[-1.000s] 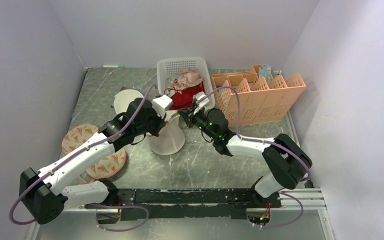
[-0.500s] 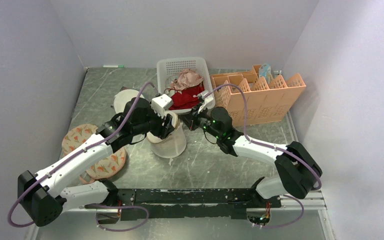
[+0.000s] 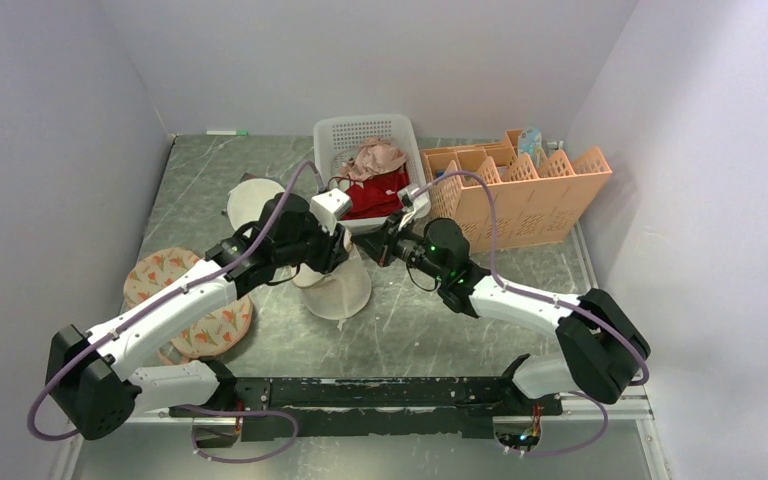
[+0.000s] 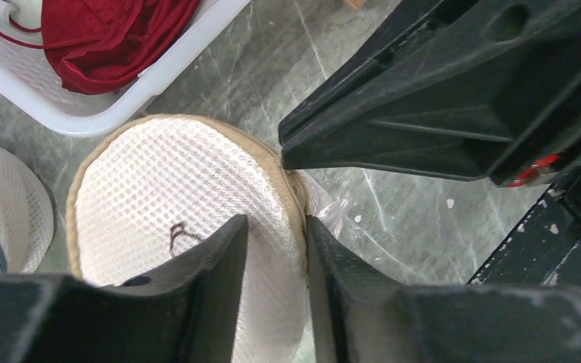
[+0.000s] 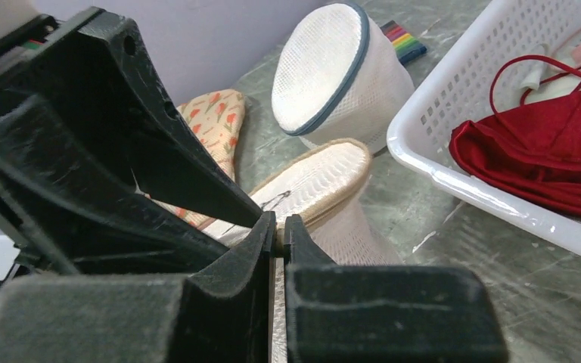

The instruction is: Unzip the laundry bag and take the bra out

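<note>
The laundry bag (image 3: 340, 288) is a cream-white mesh dome standing mid-table, with a tan zip rim and a small bra outline on top (image 4: 181, 236). My left gripper (image 3: 344, 252) comes in from the left and is closing on a fold of the bag's mesh at the rim (image 4: 275, 246). My right gripper (image 3: 374, 250) meets it from the right. Its jaws (image 5: 279, 227) are shut on a tan bit of the zip rim. The bag also shows in the right wrist view (image 5: 321, 178). The bra shows in the left wrist view.
A white basket (image 3: 326, 140) with red (image 3: 368, 198) and pink (image 3: 378, 156) garments stands just behind the bag. An orange rack (image 3: 525, 195) is at the right. A greyish drum-shaped bag (image 3: 252, 200) and a floral pouch (image 3: 175, 290) lie at the left.
The right gripper has moved toward the front with the bag's rim and its elbow has swung right. The left gripper has shifted slightly right with the bag's top.
</note>
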Action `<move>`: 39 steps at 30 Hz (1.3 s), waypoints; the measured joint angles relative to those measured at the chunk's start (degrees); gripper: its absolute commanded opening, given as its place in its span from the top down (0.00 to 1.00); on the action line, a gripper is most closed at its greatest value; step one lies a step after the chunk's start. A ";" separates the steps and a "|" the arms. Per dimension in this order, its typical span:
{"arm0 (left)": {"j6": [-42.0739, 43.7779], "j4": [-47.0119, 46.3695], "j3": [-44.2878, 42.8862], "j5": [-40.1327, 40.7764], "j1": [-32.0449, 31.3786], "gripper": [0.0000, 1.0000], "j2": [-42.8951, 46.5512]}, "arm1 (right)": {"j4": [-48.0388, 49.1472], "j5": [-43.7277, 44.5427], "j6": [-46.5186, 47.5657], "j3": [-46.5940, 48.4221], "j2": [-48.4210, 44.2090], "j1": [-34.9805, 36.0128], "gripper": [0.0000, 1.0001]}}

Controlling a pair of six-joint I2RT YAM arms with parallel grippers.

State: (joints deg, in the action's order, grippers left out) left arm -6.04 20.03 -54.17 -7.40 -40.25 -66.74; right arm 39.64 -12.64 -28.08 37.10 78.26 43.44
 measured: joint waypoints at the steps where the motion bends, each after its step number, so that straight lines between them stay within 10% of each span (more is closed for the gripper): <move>1: -0.02 0.09 0.00 0.15 0.00 0.69 -0.13 | -0.02 -0.15 -0.09 -0.20 -0.33 0.07 1.00; 7: 0.42 0.81 0.00 0.90 0.00 0.93 -0.37 | -4.42 -1.07 1.03 1.20 -0.52 0.24 1.00; 30: 3.39 0.76 0.90 0.81 0.02 0.93 5.35 | -10.01 7.02 2.51 1.20 2.03 -4.46 1.00; 39: 3.65 0.83 0.90 2.27 0.04 0.52 3.21 | -10.84 -4.72 5.81 1.14 -3.41 -4.55 1.00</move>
State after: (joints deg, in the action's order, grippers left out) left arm -2.39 20.86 -53.28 -5.13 -40.21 -63.53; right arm 28.80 -17.37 -22.26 38.24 74.85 38.89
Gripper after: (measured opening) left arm 0.368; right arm 0.025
